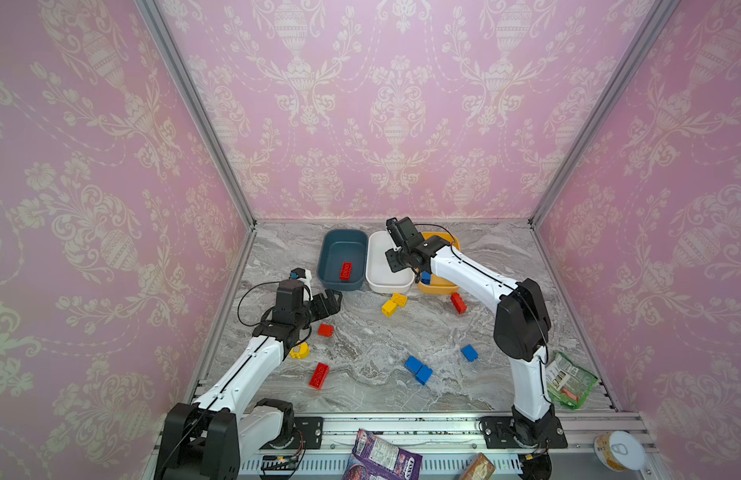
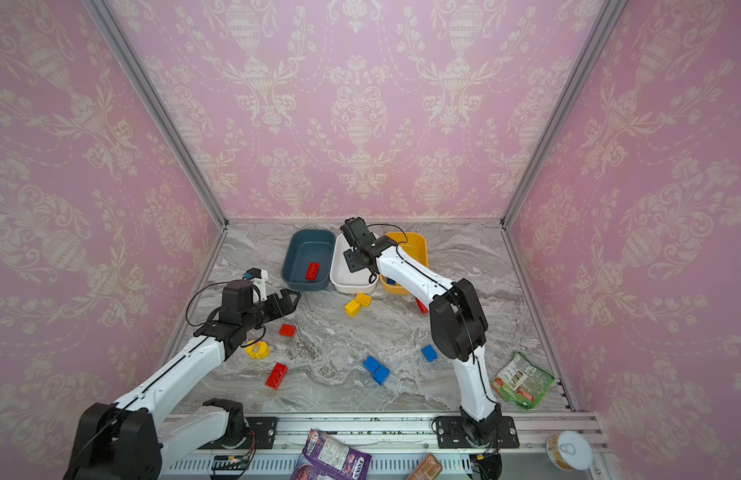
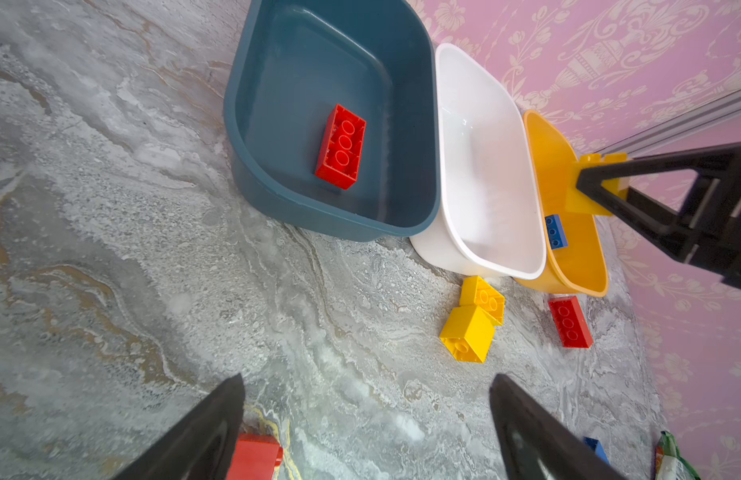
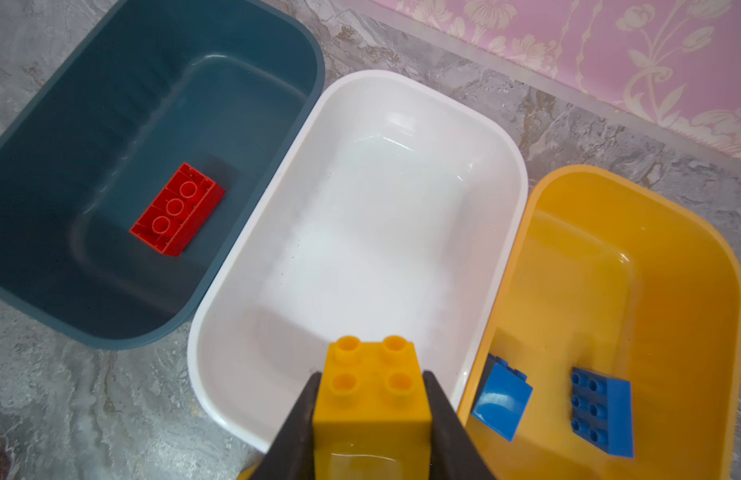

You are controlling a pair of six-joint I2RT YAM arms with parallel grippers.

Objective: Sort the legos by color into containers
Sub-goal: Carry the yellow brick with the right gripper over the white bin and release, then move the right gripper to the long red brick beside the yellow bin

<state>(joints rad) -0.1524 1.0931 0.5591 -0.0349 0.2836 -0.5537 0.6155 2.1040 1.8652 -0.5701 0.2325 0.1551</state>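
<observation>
Three containers stand in a row at the back: teal (image 1: pixel 343 249), white (image 1: pixel 381 270) and yellow-orange (image 4: pixel 651 249). A red lego (image 1: pixel 345 271) lies in the teal one, and two blue legos (image 4: pixel 501 401) lie in the yellow-orange one. Above the white container's near end, my right gripper (image 4: pixel 370 382) is shut on a yellow lego (image 3: pixel 597 183). My left gripper (image 1: pixel 333 297) hangs open and holds nothing, just past a small red lego (image 1: pixel 326 330). Loose on the table are a yellow pair (image 1: pixel 393 304), a red brick (image 1: pixel 458 302), a round yellow piece (image 1: pixel 299 351), a long red brick (image 1: pixel 318 375) and blue ones (image 1: pixel 418 369).
A green snack packet (image 1: pixel 568 380) lies at the table's right front corner. A purple packet (image 1: pixel 381 455), a brown packet (image 1: pixel 478 467) and a tin can (image 1: pixel 620 451) sit on the front rail. Pink walls close in the back and both sides.
</observation>
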